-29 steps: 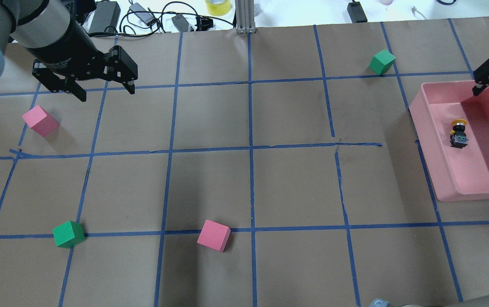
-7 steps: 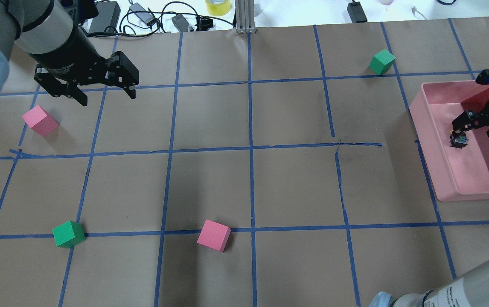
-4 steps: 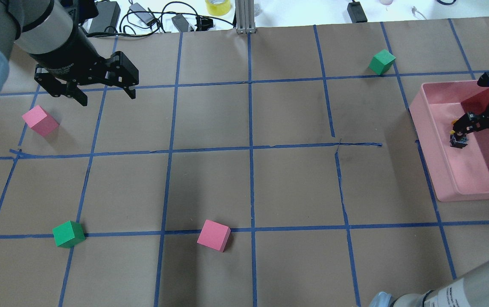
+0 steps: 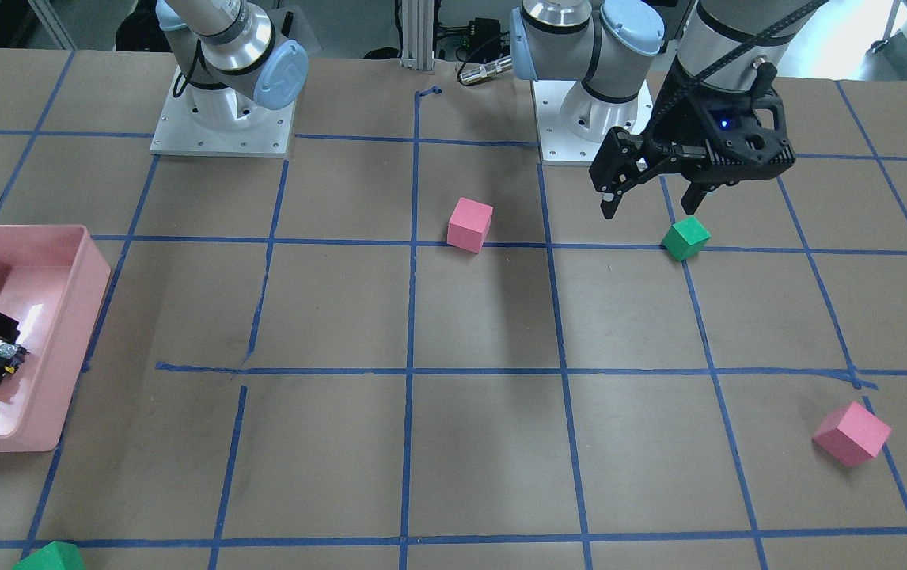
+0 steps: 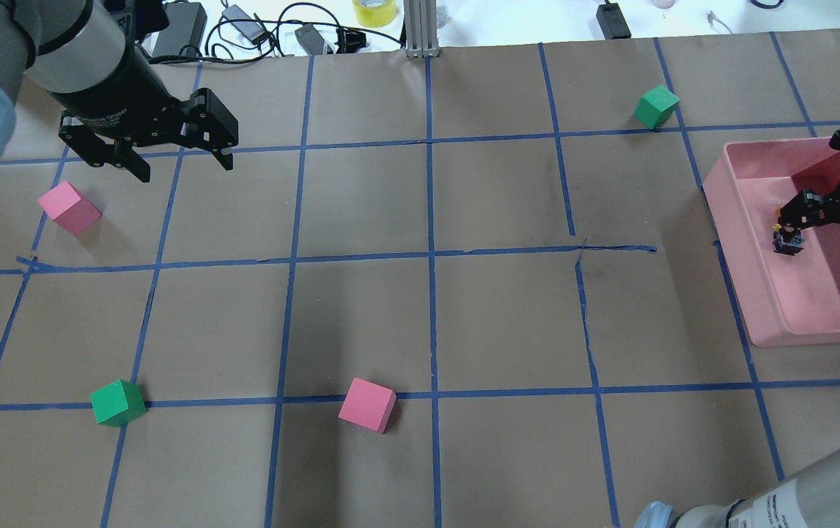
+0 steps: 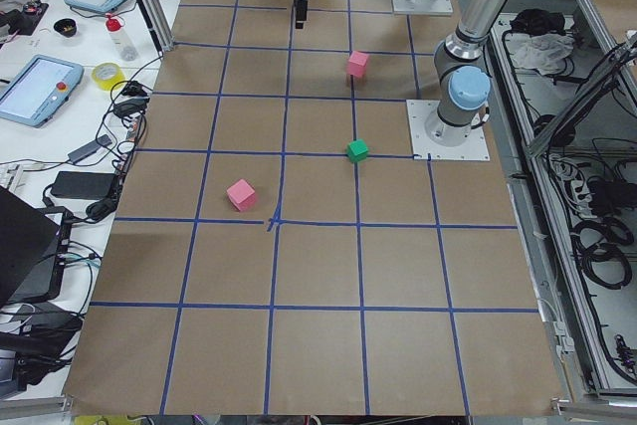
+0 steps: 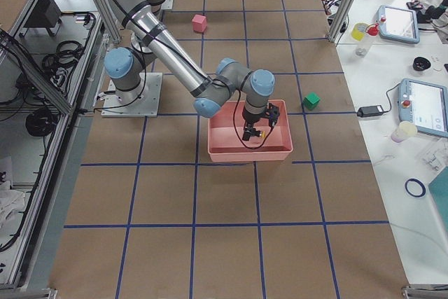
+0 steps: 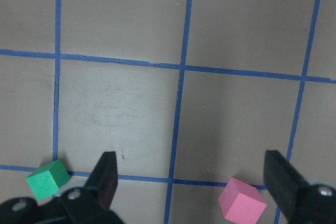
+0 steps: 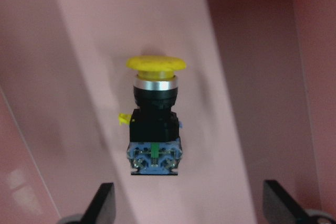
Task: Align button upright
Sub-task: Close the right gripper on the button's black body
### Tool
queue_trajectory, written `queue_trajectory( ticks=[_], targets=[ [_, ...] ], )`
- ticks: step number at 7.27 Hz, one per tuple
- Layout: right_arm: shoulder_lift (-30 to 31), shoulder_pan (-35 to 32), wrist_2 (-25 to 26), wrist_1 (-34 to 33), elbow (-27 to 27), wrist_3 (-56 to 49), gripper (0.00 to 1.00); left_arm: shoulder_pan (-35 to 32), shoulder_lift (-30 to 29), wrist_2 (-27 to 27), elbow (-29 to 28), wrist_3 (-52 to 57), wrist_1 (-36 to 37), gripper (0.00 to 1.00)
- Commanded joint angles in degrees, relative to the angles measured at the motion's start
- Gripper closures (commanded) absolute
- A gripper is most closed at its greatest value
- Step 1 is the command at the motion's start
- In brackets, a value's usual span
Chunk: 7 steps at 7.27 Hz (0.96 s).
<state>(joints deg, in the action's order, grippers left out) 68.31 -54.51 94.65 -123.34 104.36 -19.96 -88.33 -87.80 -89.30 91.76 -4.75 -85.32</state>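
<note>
You've grasped nothing yet: the button (image 9: 155, 121) lies sideways in the pink bin (image 5: 794, 326) at overhead's far right, right gripper (image 9: 189, 191) spread above it, left gripper (image 5: 185, 167) spread, idle upper left.

No text can be read. There is faint white print on the left gripper (image 5: 185, 170) housing and a label (image 5: 766, 507) on the right arm (image 5: 834, 480), both too blurred.

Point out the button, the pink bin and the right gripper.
button (image 9: 154, 124), right wrist view, black body.
pink bin (image 5: 808, 337), overhead view, near wall.
right gripper (image 9: 190, 198), right wrist view, midway between open jaws.
</note>
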Motion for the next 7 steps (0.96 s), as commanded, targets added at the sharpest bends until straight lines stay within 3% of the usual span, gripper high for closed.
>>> queue_trajectory(
  ticks=[1,7],
  targets=[
    [-0.02,1.32,3.33,0.12,0.06,1.24,0.00,0.00,0.00,-0.09,0.00,0.00,-0.02,0.00],
    [0.15,2.74,3.97,0.21,-0.55,0.72,0.00,0.00,0.09,-0.18,0.09,0.00,-0.02,0.00]
  ],
)
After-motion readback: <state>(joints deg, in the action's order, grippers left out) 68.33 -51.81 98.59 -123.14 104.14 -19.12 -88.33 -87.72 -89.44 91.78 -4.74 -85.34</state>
